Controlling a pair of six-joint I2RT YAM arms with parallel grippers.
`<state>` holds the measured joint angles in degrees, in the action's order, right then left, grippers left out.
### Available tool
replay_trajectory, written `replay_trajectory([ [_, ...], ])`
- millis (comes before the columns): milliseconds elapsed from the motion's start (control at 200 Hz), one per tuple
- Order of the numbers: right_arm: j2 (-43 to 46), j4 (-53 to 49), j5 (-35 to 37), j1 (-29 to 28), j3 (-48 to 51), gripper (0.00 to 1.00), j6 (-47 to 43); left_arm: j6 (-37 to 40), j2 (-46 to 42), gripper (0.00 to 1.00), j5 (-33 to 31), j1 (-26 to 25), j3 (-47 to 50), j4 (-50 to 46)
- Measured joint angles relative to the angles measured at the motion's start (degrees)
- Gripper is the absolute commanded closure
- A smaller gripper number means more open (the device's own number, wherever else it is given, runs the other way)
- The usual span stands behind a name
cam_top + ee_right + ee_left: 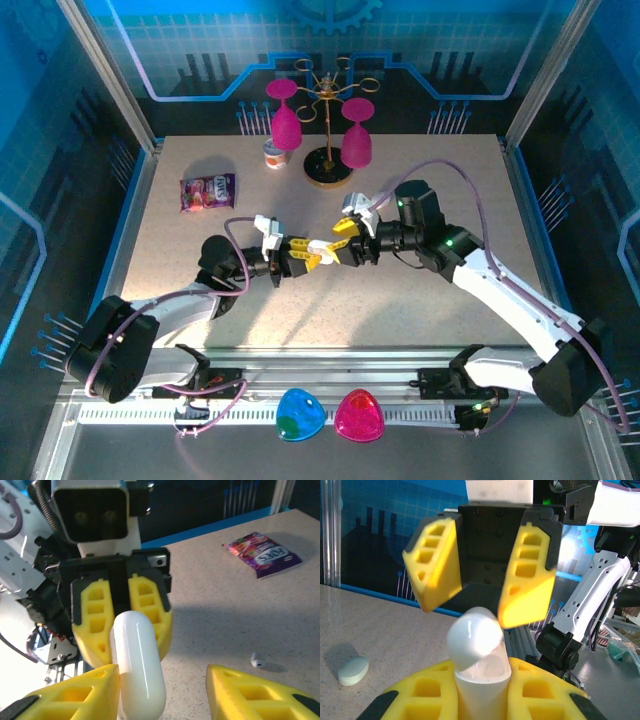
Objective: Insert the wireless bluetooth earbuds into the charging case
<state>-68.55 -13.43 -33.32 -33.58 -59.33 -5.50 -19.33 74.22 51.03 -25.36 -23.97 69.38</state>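
Two-arm presentation above the table [225, 605]. The left gripper [129, 645] is clamped on the charging case [137, 675], a white, glossy, pill-shaped shell. It is held across its lower body between the yellow pads [420, 700], and its upper part projects past the fingertips toward the opposing tool. From the left wrist, the rounded lid [472, 635] appears tipped to one side on its hinge, exposing a clear-looking inner wall; whether the sockets are occupied cannot be told. The right gripper [477, 605] faces the case with its jaws spread, one finger to either side of the lid, and carries nothing. Whether its nearer finger brushes the shell cannot be told. One of the wireless bluetooth earbuds [257, 661] lies on the table below and to the outer side of the right gripper's fingertips, apart from both tools. A pale mint pebble-shaped case [352, 670] rests on the table off to one side of the left gripper. Handling judgement: the bud is probably very light, rigid and slick, so it may squirt from hard pads or skid when nudged. The likeliest hold is a gentle pinch across the bulbous head, leaving the stem free to lead into its socket. The case is likewise smooth and rounded, and could rotate in the left grip if pressed off-axis.
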Motion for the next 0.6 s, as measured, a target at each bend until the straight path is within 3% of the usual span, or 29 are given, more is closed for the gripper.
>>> replay_trajectory([
  [100,0.2,1.3,2.0,0.8,0.0,0.45,1.0,0.3,0.0,0.95,0.6,-0.1,0.0,0.0],
  [340,1.7,4.3,0.6,1.4,2.6,0.22,2.7,2.8,0.0,0.97,0.2,-0.1,1.1,2.5],
  [600,6.3,17.7,0.9,3.2,12.0,0.22,12.3,6.6,0.5,1.0,-6.6,0.3,4.9,6.9],
])
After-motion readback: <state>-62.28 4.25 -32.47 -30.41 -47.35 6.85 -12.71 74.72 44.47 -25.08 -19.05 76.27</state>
